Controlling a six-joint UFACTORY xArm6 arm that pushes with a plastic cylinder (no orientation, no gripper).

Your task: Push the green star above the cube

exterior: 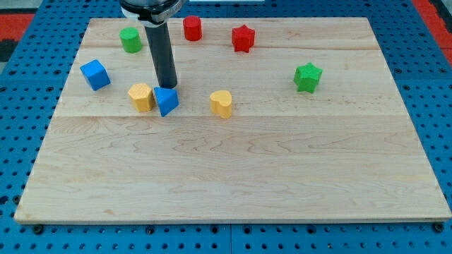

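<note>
- The top of the arm is cut off by the view's top edge; only a dark ring-shaped mount and the rod below it show.
- The rod hides part of the surface [233, 176] behind it, and its base meets the top edge of the blue triangular block [167, 101], so whether my tip [168, 87] touches that block or stands just behind it is hard to tell.
- The rod stands nearly upright, leaning a little toward the view's top left as it rises.
- There is no gripper here, so nothing opens, closes or holds; the rod ends in my tip alone, which rests on the wooden surface.
- My tip sits between the yellow block [141, 97] at the view's left and the yellow heart-shaped block [222, 104] at the view's right, just above the blue triangular block.
- The green star [308, 77] lies well apart from my tip, toward the view's right, with nothing touching it.
- The blue cube [94, 75] lies near the view's left edge of the surface, well apart from the green star.
- Along the view's top stand a green cylinder [131, 39], a red cylinder [193, 28] and a red star [243, 38].
- A blue pegboard [438, 85] surrounds the surface.
</note>
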